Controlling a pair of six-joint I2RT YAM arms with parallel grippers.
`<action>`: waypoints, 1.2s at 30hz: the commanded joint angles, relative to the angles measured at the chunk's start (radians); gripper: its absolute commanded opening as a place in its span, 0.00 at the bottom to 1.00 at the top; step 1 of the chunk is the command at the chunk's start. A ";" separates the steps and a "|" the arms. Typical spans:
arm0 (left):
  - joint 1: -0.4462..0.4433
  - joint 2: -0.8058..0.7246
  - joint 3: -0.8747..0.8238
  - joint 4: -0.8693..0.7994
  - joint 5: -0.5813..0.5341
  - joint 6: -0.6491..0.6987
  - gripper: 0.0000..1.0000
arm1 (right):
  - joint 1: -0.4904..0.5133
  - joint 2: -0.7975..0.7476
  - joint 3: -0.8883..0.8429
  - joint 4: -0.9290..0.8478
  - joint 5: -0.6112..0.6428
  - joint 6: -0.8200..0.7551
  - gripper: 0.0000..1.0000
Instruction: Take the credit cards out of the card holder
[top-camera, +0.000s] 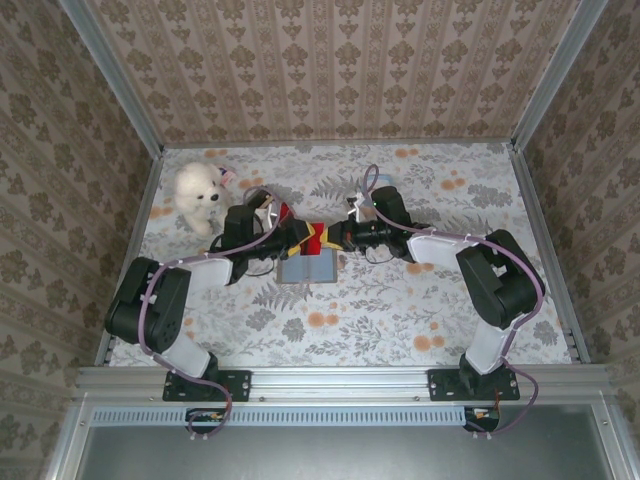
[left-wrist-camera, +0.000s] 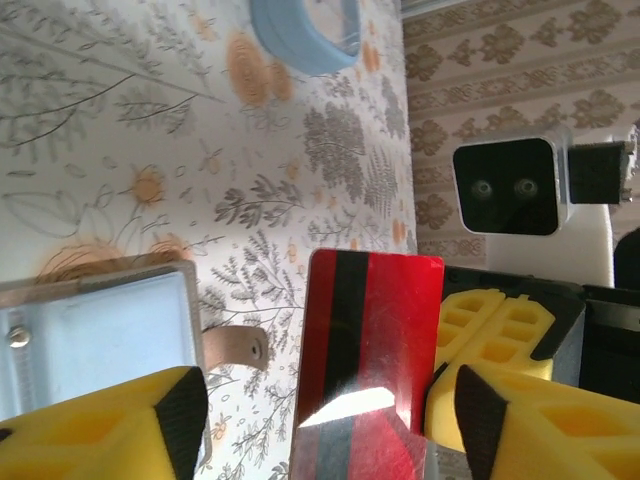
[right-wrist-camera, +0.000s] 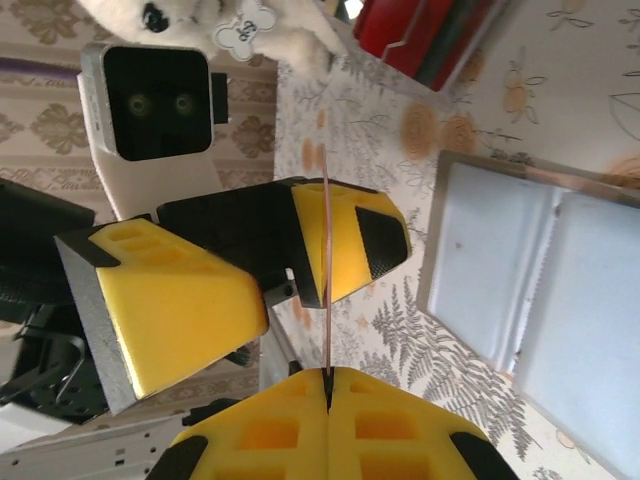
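A: Floral-print bench (top-camera: 400, 320) inside patterned walls (top-camera: 330, 70), 2 arms meeting over the middle. Looking for the card holder (top-camera: 308, 270).

B: Lying spread open and flat on the bench, just below the meeting point, grey-blue pockets facing up. Touched by neither end effector.

A: Any of the credit cards (top-camera: 317, 238) out?

B: 1 red card (left-wrist-camera: 370, 340), dark stripe along it, up in the air and clear of the holder. Pinched in the right end effector (right-wrist-camera: 328, 385), yellow fingers (right-wrist-camera: 400, 430) pressed together on 1 edge, seen edge-on from that wrist.

A: Left end effector (left-wrist-camera: 320, 425)?

B: Spread wide, 1 finger either side of the red card. Plain gap on the holder side; very close on the other, cannot tell about contact. Gripping nothing, by the look of it. Reads as a handover pose, though no telling in which direction.

A: Progress, then?

B: Partway, at a guess. 1 card drawn out, not yet laid on the bench. Pockets pale and flat from both wrist views; no telling about further cards inside, least of all a light blue 1 against grey-blue.

A: Left to do?

B: Setting the red card down beside the holder, then checking each pocket and pulling out anything found.

A: Clutter?

B: White plush toy (top-camera: 198, 195) at the far left, striped block (right-wrist-camera: 430, 35) close by it, both apart from the holder.
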 joint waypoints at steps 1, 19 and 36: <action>0.002 -0.009 0.014 0.055 0.048 -0.011 0.60 | -0.004 0.008 -0.012 0.079 -0.051 0.046 0.00; -0.003 -0.076 0.030 -0.031 0.025 0.041 0.05 | -0.045 -0.036 -0.012 -0.006 -0.062 -0.029 0.29; -0.095 -0.212 0.438 -1.047 -0.568 0.773 0.02 | -0.191 -0.326 -0.111 -0.367 0.223 -0.345 0.93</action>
